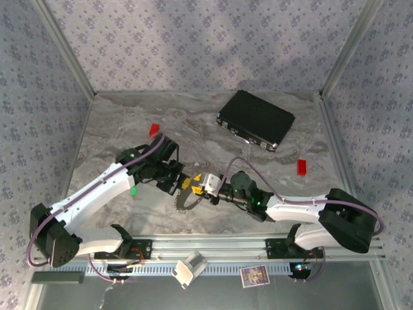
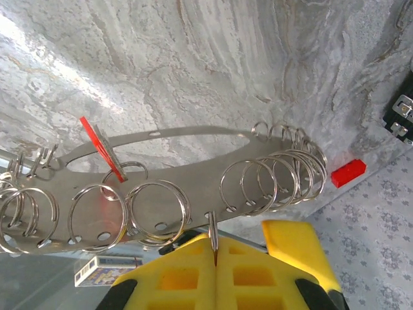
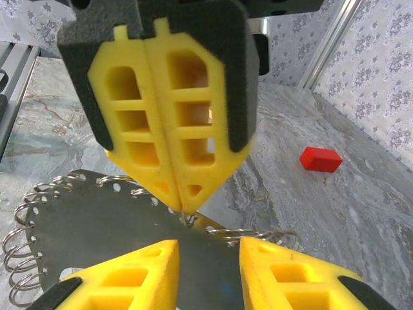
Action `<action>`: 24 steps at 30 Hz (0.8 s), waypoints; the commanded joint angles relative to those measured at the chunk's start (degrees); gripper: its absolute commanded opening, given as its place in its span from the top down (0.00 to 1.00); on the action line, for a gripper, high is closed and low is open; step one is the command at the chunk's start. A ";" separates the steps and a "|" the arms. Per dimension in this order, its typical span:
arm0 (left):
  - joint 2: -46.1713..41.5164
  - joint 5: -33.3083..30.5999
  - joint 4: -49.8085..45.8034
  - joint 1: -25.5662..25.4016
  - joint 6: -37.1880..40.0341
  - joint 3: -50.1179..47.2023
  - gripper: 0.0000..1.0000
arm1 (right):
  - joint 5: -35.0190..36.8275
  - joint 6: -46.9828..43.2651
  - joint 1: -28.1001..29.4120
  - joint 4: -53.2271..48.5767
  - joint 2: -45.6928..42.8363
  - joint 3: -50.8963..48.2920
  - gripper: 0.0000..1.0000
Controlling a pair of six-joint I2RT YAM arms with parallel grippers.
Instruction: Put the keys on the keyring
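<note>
The keyring [image 2: 193,158] is a flat oval metal plate whose edge holes carry several split rings. My left gripper [image 2: 215,258] is shut on one ring, seen edge-on between its yellow pads, and holds the plate above the table. A thin red key [image 2: 100,147] stands on the plate, its lower end at a small ring. In the right wrist view the left gripper's shut tips [image 3: 184,210] pinch that ring at the plate [image 3: 97,232] edge. My right gripper [image 3: 206,258] is open, facing it just over the plate. A small green key [image 1: 133,190] lies beside the left arm.
A black case [image 1: 255,119] lies at the back right. One red block [image 1: 302,166] sits right of it. Another red piece lies back left, also visible as a red block [image 3: 321,159] in the right wrist view. Patterned walls close three sides.
</note>
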 commanded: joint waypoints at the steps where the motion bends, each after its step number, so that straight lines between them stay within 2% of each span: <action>1: -1.69 1.96 1.11 0.20 -3.06 -0.47 1.00 | -1.22 -1.09 0.80 2.12 1.48 1.26 0.70; 17: -2.12 2.28 1.69 0.20 -4.12 -1.48 1.00 | 2.19 -0.98 1.86 6.00 5.36 3.50 0.76; 24: -2.52 2.24 2.04 -0.01 -4.74 -1.71 1.00 | 2.27 0.10 1.85 7.42 6.63 3.95 0.92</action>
